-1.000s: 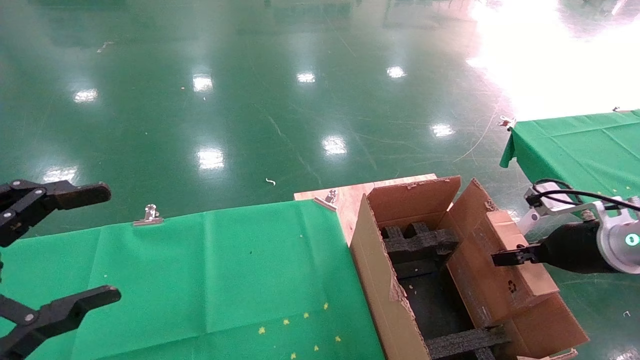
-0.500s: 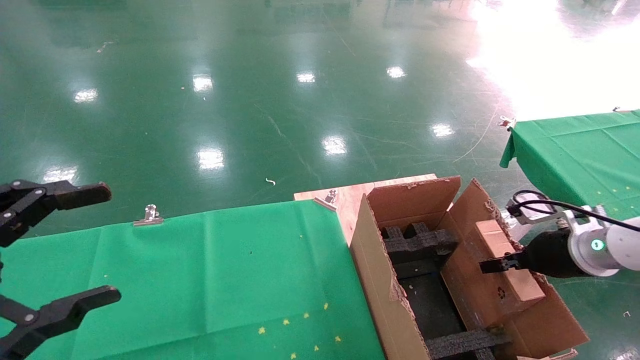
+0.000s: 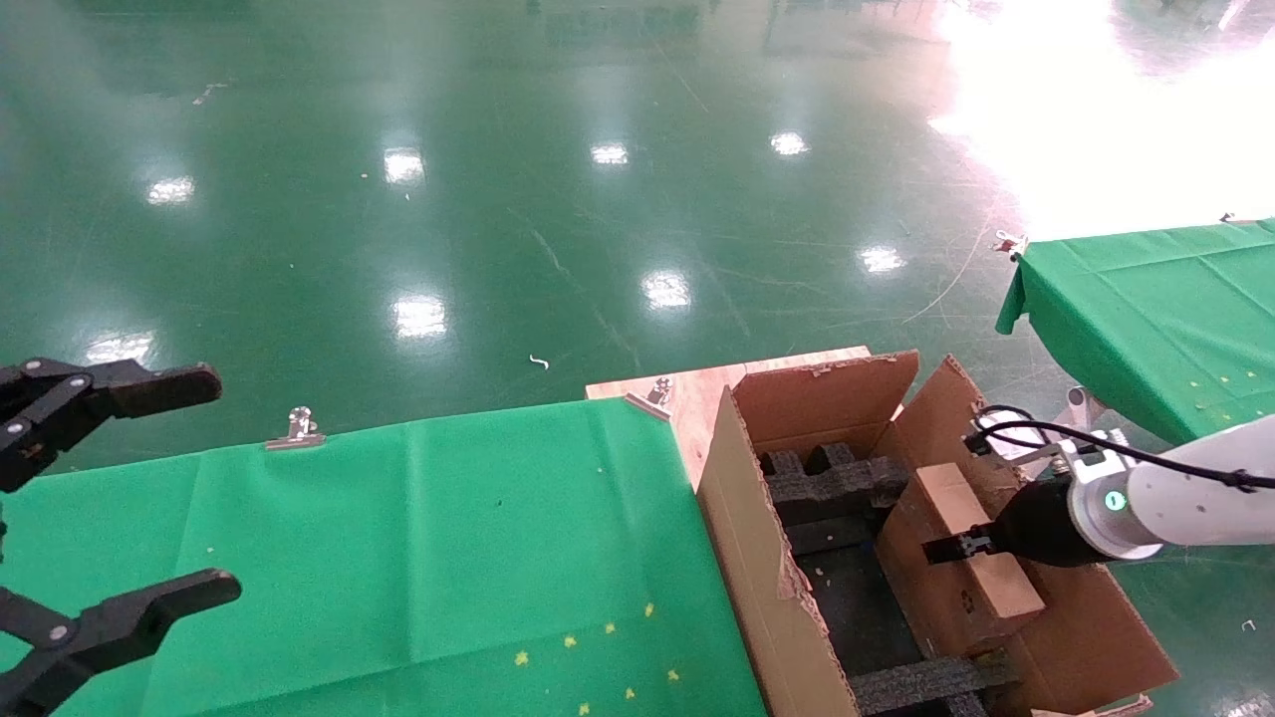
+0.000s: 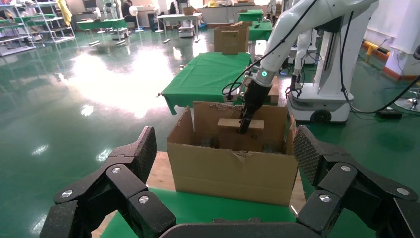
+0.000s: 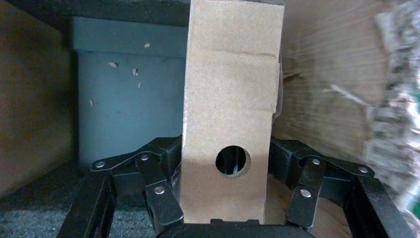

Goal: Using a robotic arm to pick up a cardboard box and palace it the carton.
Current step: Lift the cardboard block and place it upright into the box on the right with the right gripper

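Note:
The white robotic arm reaches in from the right over the carton, a large brown one with ragged flaps and black foam inserts. Its right gripper is shut on the small cardboard box, which hangs tilted inside the carton's right half. In the right wrist view the fingers press both sides of the box, whose face has a round hole. The left wrist view shows the box down inside the carton. My left gripper is parked open at the far left.
A green cloth table lies left of the carton, with a metal clip on its far edge. A wooden board is under the carton. Another green table stands at the right, with glossy green floor beyond.
The right gripper has carried the box almost straight down, deeper into the carton. The left gripper has not moved.

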Tool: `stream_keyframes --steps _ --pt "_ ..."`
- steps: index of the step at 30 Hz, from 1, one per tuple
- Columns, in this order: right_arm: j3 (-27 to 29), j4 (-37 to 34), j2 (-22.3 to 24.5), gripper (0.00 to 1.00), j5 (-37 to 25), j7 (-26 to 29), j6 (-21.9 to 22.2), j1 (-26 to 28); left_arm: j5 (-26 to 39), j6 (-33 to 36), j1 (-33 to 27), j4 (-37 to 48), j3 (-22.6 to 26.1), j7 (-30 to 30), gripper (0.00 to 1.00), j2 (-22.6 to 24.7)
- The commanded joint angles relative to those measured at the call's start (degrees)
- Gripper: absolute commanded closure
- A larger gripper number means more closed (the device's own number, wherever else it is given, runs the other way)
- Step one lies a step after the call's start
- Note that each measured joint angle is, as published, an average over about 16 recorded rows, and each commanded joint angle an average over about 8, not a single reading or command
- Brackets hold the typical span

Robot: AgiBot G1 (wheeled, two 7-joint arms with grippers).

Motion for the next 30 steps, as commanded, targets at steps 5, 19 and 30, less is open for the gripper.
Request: stream_keyframes --steps 5,19,30 --pt "0.12 -4.13 -2.88 1.00 2.37 -1.89 0.06 -2.86 0.00 0.00 0.00 0.00 0.00 0.00 0.00 0.00" --pt "0.69 -14.46 -8.72 1.00 6.62 -3.89 -1.43 -7.83 0.00 0.00 0.00 0.00 0.00 0.00 0.00 0.00" --pt "1.40 -18.33 -10.81 0.55 8.39 -6.59 -2.51 -9.18 -0.01 -0.01 0.01 0.01 0.00 0.00 0.00 0.00"
